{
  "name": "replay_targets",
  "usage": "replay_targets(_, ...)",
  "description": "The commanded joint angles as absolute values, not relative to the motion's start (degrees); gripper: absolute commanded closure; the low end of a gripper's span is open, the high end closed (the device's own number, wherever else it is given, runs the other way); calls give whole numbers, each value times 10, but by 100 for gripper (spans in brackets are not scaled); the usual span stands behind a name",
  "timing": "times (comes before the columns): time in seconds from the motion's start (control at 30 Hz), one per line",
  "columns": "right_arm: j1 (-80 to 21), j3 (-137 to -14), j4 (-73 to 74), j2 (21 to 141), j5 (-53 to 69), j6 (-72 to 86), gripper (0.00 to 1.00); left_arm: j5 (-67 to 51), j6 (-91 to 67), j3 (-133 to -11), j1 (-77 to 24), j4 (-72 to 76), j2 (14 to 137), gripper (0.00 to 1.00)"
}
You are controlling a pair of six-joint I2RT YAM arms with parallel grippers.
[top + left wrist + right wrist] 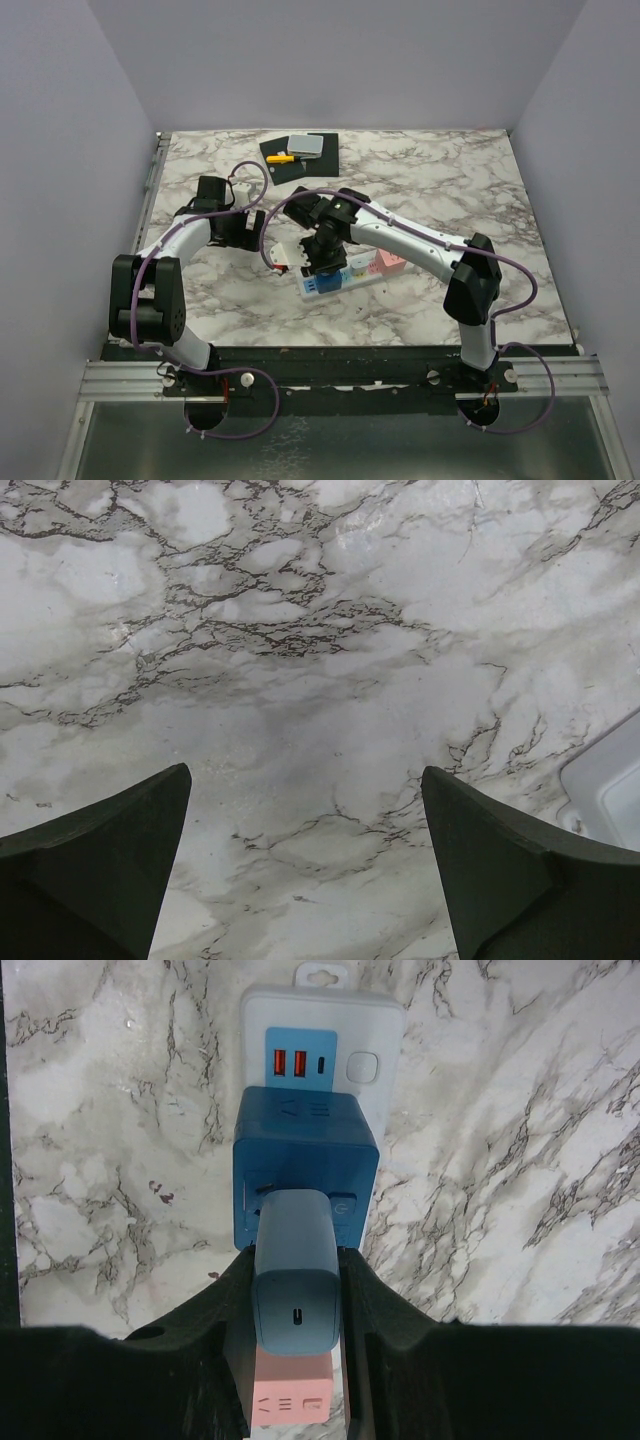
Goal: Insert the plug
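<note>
Bare marble table (440,190) lies open right of and nearer than the white power strip (375,1035) mid-table; a black mat (325,162) sits at the far edge. The grey-blue charger plug (295,1225), USB-C port in its back, stands against the strip's blue socket cube (300,1145). The right gripper (297,1265) is clamped on the plug's sides. The left gripper (305,775) hangs spread wide over bare marble left of the strip, empty.

A white plastic power strip (335,283) lies on the marbled tabletop (440,180); on it a blue cube adapter (305,1175), a grey charger plug (295,1280) over that, a pink cube adapter (389,263) beside. Behind, a black mat (326,163).
</note>
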State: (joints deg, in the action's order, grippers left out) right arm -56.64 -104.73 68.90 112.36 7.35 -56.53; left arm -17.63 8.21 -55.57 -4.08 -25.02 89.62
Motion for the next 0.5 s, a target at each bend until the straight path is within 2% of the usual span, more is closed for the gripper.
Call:
replay_targets(0.0,-574,-1049,695,1152,66,-568,99,-191,91,-560,-33,-254,881,1)
replay_targets(0.47,-580,-1062,701,1162,54,-569,99,-198,92,-559,-27,-254,881,1)
